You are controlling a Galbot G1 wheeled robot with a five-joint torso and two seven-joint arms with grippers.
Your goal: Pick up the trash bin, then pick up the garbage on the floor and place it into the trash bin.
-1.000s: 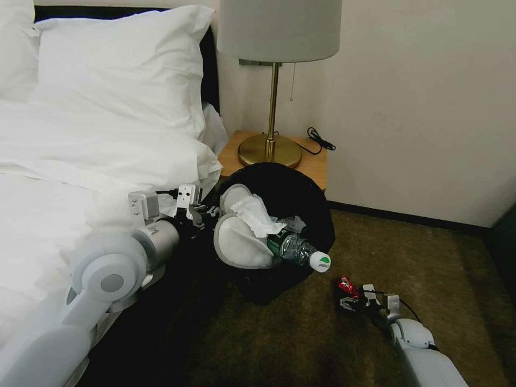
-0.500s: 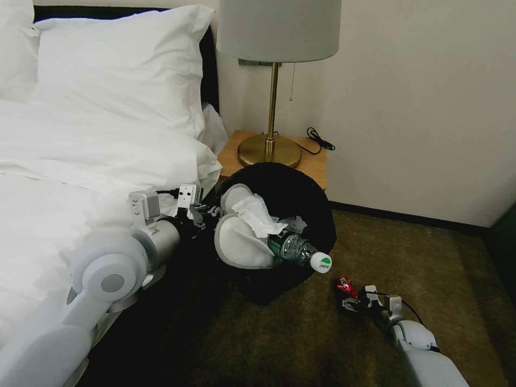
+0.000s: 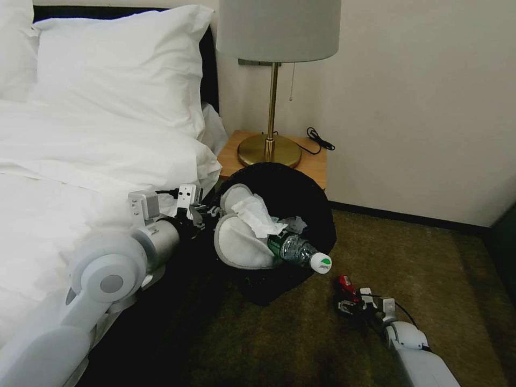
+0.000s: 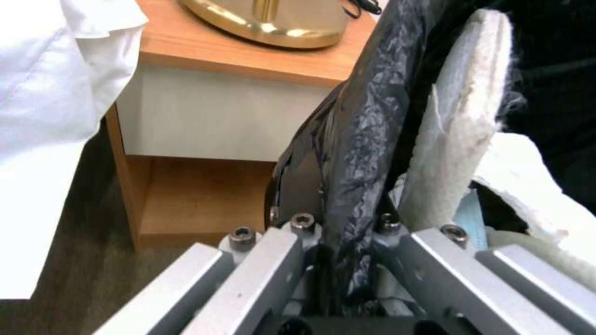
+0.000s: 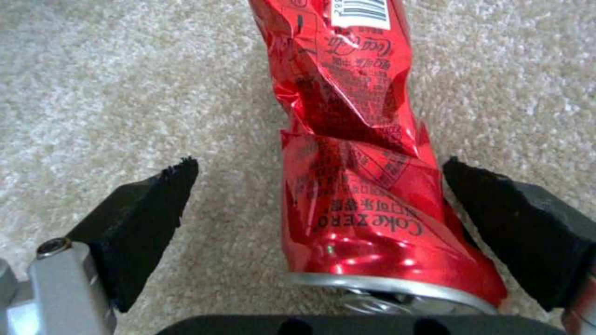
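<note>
The black trash bin [image 3: 301, 199] hangs tilted beside the bed, with my left gripper [image 3: 207, 211] shut on its rim; the left wrist view shows that gripper [image 4: 344, 235] pinching the rim and its black liner [image 4: 366, 121]. Inside the bin lie two white slippers [image 3: 239, 244], tissues [image 3: 257, 215] and a white-capped bottle [image 3: 301, 252]. On the floor [image 3: 430, 258], a crushed red can [image 3: 344, 282] lies between the fingers of my open right gripper [image 3: 348, 301]. From the right wrist, the can [image 5: 348, 116] sits between the black pads [image 5: 143, 218] of that gripper [image 5: 320, 163], closer to one pad.
A wooden nightstand [image 3: 314, 161] with a brass lamp [image 3: 270, 150] stands right behind the bin, against the wall. The bed with white bedding [image 3: 80, 161] runs along my left arm. Open carpet stretches to the right of the can.
My right gripper has crept down around the can, which now shows less from the head. The bin and left arm have stayed put.
</note>
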